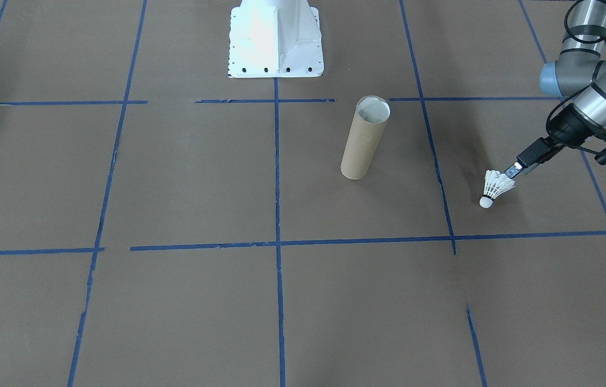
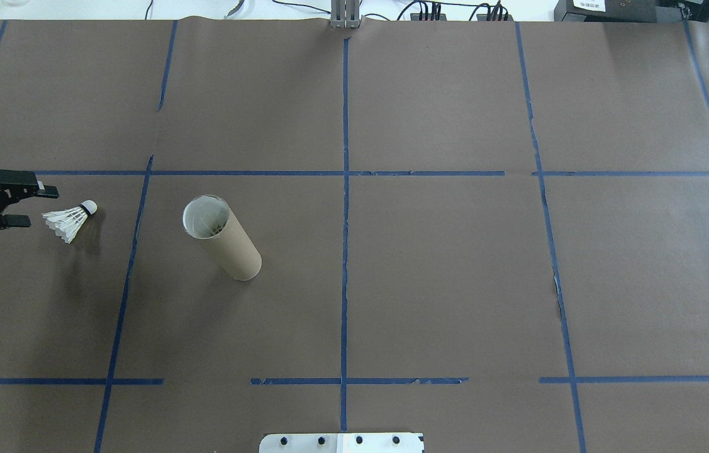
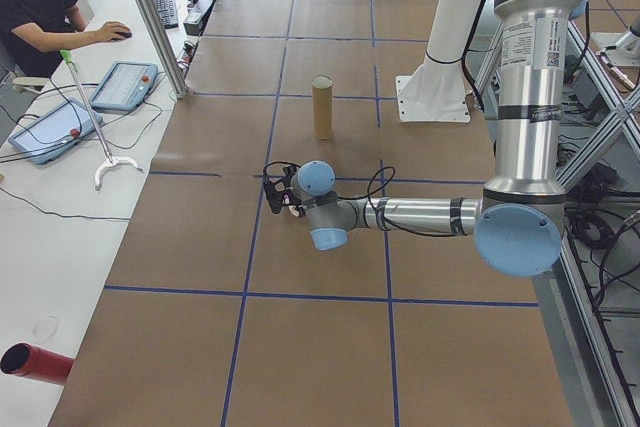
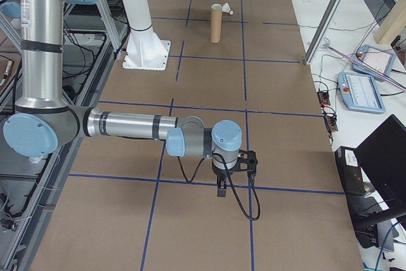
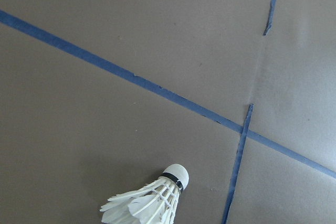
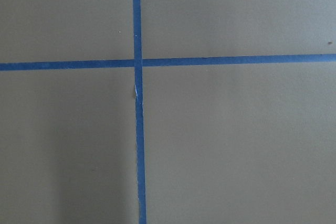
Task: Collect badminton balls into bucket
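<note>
Bucket [image 2: 222, 238], the brown cardboard tube, stands upright on the table [image 2: 455, 283], open end up. Left gripper [image 2: 32, 202] sits at its 9 o'clock, fingers spread, holding nothing. Shuttlecock [image 2: 71, 220] lies on the table just beside those fingertips, between gripper and bucket. Right gripper [image 4: 235, 176]: empty.

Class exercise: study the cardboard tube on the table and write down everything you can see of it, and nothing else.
The cardboard tube is a tall, narrow cylinder, plain brown outside and whitish inside. It stands upright on its closed-looking lower end on the brown paper-covered table, its round mouth open upward; something pale shows inside, though I cannot tell what. It stands between blue tape lines, apart from the shuttlecock lying beside it. Nothing touches it but the table.
</note>
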